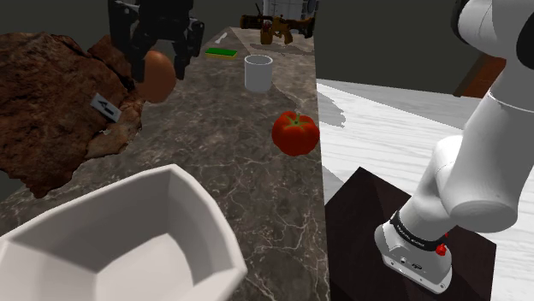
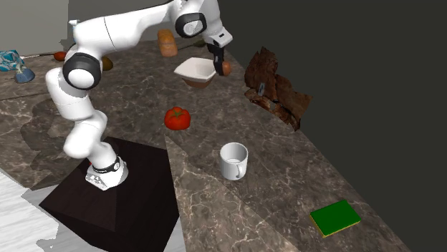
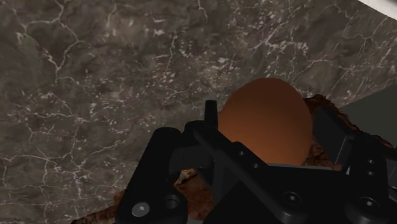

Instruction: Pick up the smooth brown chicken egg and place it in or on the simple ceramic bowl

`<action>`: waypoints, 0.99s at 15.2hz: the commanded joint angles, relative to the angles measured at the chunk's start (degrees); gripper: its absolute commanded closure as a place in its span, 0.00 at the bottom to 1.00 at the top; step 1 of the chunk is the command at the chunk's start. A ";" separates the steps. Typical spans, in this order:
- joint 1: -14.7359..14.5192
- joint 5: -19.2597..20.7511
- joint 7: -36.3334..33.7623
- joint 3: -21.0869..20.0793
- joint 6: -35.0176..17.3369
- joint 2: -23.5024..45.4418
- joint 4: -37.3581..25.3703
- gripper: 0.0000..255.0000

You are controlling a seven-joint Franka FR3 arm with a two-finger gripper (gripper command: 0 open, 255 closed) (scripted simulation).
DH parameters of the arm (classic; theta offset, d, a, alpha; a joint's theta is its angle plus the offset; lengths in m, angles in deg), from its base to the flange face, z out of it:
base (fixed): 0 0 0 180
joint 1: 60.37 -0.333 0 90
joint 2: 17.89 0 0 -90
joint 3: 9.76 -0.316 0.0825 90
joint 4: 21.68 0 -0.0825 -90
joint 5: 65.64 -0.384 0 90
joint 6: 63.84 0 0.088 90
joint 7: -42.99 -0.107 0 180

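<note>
- While the jaws of the gripper point(image 1: 159, 64) stand clamped on the brown egg point(image 1: 157, 75), its long axis runs roughly along them.
- Egg hangs clear of the marbled counter point(image 1: 224, 162).
- White bowl point(image 2: 195, 69) lies just beside the egg, toward the second exterior view's left; the carry likely heads there.

A tomato point(image 1: 295, 132), white mug point(image 1: 258, 72) and perhaps a sponge point(image 2: 335, 217) share the counter point(image 1: 214, 145).

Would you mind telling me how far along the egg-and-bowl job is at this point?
Done: the gripper is shut on the brown egg, apparently lifted off the counter. In hand: the egg hangs beside, not over, the white bowl. Left: bring it above the bowl and release it.
</note>
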 commanded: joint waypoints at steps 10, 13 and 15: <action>-7.30 2.79 -13.85 -6.22 -2.99 -4.59 5.55 1.00; -9.50 4.20 -18.10 -8.15 -3.41 -4.41 5.45 1.00; -11.00 5.34 -21.04 -9.50 -3.55 -3.94 4.99 1.00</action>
